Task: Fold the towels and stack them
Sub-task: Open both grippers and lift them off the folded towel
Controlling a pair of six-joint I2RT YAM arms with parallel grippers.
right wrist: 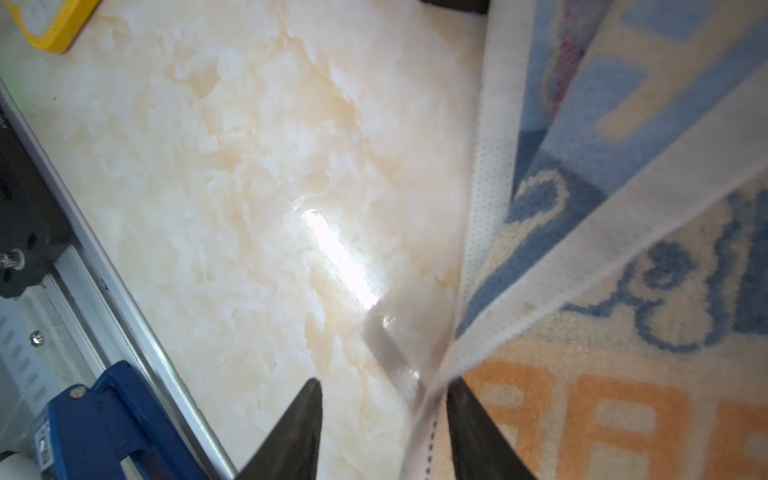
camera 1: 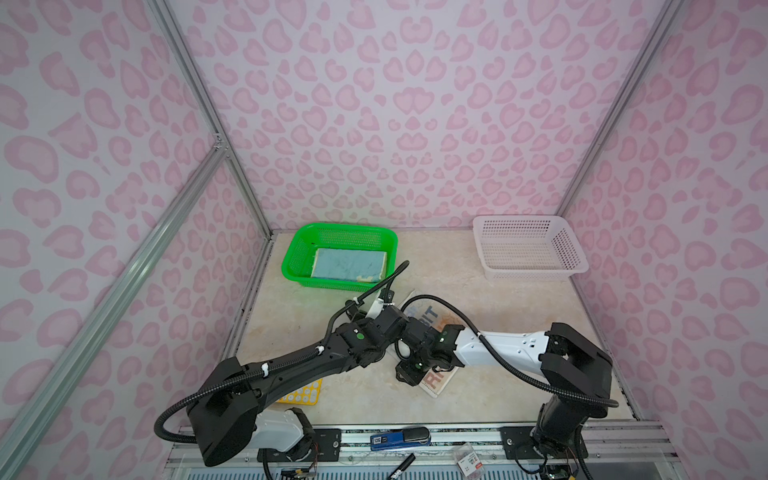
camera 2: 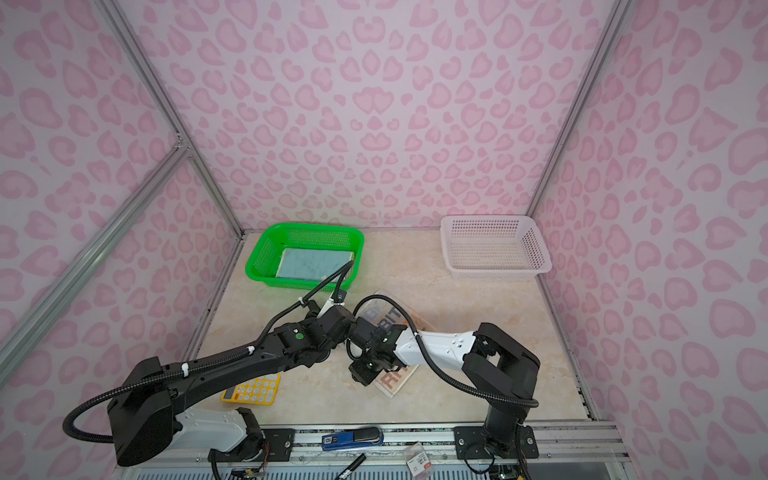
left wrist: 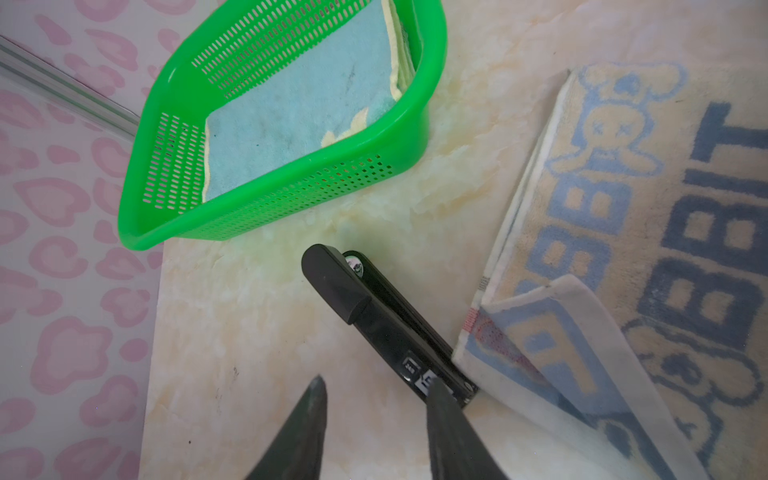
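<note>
Right end effector [right wrist: 383,380] released astride cream towel's [right wrist: 602,345] lifted edge; left end effector [left wrist: 376,378] released beside it.

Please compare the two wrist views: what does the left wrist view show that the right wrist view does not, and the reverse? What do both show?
Only the left wrist view shows the green basket with the light blue towel lying in it, and the pink patterned wall. Only the right wrist view shows a corner of the yellow calculator, the blue tool and the metal rail. Both show the cream lettered towel, one edge turned up, on the marble table.
</note>
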